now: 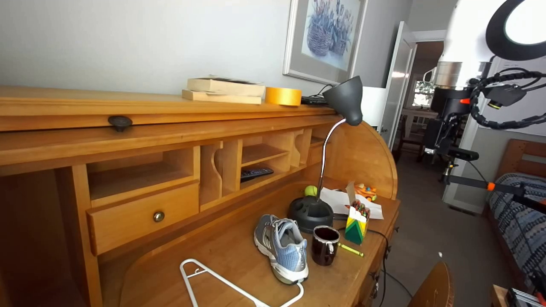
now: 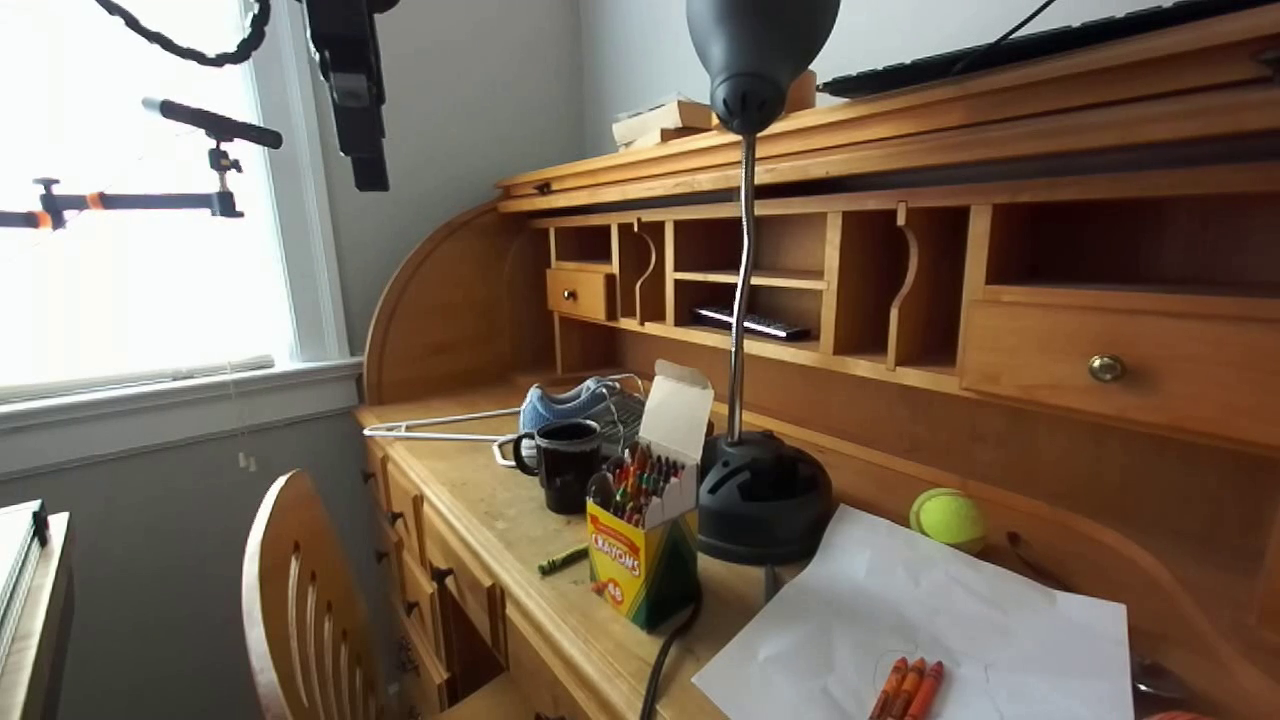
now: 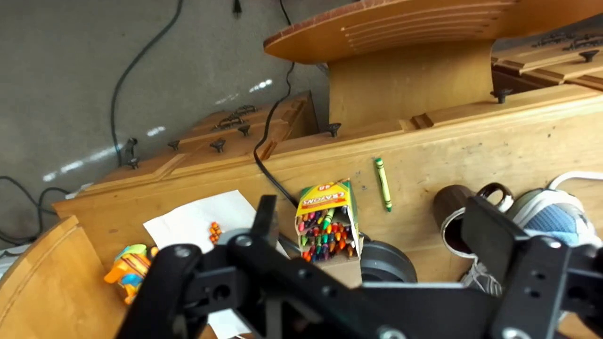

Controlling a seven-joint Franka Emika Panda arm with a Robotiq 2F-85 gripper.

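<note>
Hovered high with wide, empty claw (image 3: 374, 214), well apart from tabletop (image 1: 222, 243) and crayon box (image 2: 640, 565), seemingly pre-grasp, needing lowering.

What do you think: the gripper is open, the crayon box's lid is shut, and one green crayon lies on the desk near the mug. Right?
Not quite: the lid isn't shut. It stands open in an exterior view, and the wrist view shows crayons inside the crayon box. The gripper is open, and one green crayon lies on the desk near the mug, as you say.
</note>
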